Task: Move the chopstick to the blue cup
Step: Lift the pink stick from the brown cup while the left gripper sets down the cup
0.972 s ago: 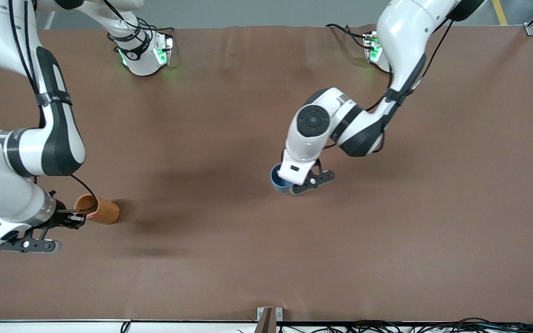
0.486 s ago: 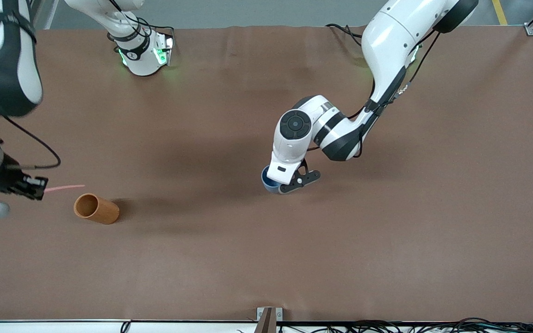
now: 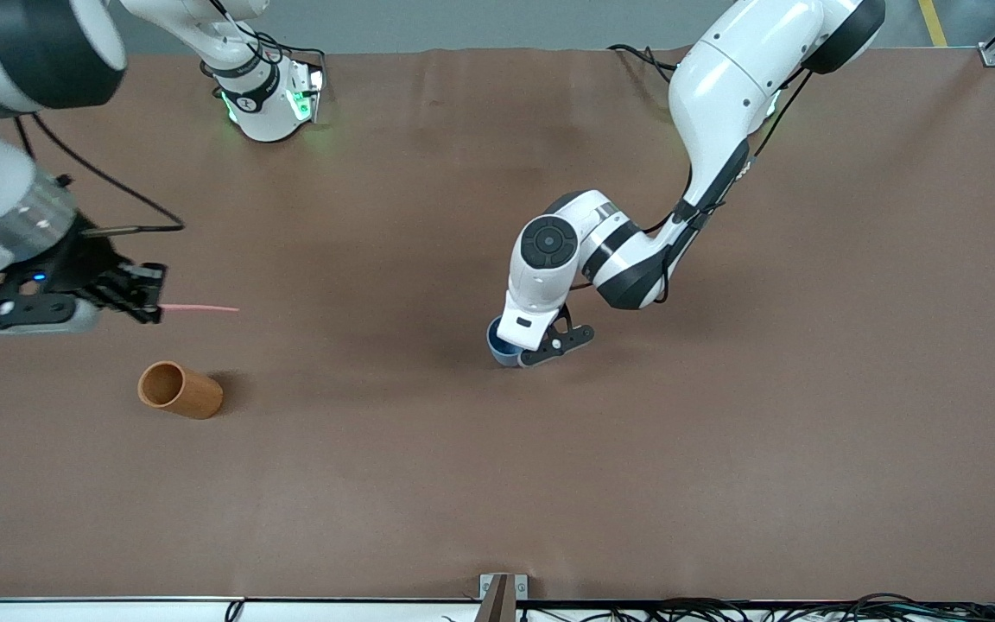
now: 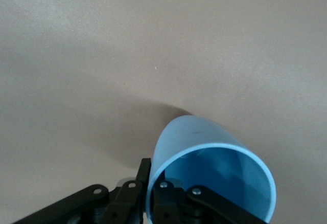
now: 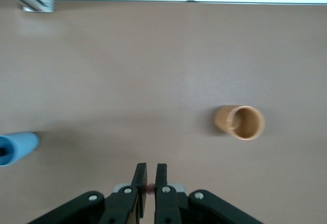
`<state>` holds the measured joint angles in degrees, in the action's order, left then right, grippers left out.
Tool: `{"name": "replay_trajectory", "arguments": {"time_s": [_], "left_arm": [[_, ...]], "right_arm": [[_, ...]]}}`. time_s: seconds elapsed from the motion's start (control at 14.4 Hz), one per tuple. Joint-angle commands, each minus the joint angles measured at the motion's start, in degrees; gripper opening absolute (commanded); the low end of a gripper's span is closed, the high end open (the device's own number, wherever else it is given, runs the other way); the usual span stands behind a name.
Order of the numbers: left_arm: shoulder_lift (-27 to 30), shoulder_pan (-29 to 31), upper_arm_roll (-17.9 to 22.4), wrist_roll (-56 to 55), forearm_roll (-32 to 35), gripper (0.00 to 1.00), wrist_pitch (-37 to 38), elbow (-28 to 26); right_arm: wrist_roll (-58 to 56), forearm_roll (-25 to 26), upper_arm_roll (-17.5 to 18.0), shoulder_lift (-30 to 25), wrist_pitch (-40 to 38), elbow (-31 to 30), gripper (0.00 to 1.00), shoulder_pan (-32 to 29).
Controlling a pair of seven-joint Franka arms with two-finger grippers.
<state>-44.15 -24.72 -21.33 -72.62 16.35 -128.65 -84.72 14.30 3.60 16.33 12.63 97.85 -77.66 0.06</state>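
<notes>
The chopstick (image 3: pixel 199 308), thin and pale pink, is up in the air at the right arm's end of the table, pointing steeply down from the right gripper (image 3: pixel 152 304) toward the table. That gripper's two fingers (image 5: pixel 139 183) are pressed together on one end of the stick, with only a sliver of pink showing between them in the right wrist view, so the claw is narrow and clamped on the chopstick. It hangs over bare brown table (image 3: pixel 428 484), with the orange-brown cup (image 3: pixel 180 390) on the surface close by; the cup stands upright, its open mouth visible, and nothing is touching it. The blue cup (image 3: pixel 500 347) sits near the middle of the table, well apart from the chopstick and the orange-brown cup, and mostly hidden in the front view under the left arm's hand. The left gripper (image 3: pixel 525 352) is down at this cup: in the left wrist view one finger (image 4: pixel 164 196) sits inside the rim and the other against the outer wall, so its claw is narrow and pinched on the wall of the blue cup (image 4: pixel 204 157), whose darker blue inside shows nothing in it. The cup looks slightly tilted in that grip, though whether its base is on the table cannot be told.
</notes>
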Motion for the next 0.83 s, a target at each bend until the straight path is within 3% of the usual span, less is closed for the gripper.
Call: {"name": "replay_trajectory", "arguments": {"time_s": [0.0,0.21,0.49,0.56,0.76], "left_arm": [[0.03,0.2,-0.38,-0.25,1.58,1.0,0.07,0.35],[4.4,1.42,-0.47,2.63,1.59,1.0,5.58,0.17],[16.18,6.69,-0.74,16.51,-3.57,1.0,17.8,0.08],[18.64,7.57,0.31,20.72,-5.6,1.0,20.17,0.08],[25.85,7.76,9.08,33.55,-12.54,1.0,25.46,0.08]], "right_arm": [[7.38,-0.35,5.88,-0.95,2.95,-1.53,0.02,-0.51],[15.3,-0.26,11.34,-0.59,6.55,-1.71,0.02,0.02],[23.66,0.44,16.18,1.16,17.34,-4.68,0.03,1.78],[24.72,0.44,17.32,1.69,19.89,-6.0,0.04,1.87],[25.6,0.79,17.95,4.85,26.84,-7.24,0.04,5.02]]}}
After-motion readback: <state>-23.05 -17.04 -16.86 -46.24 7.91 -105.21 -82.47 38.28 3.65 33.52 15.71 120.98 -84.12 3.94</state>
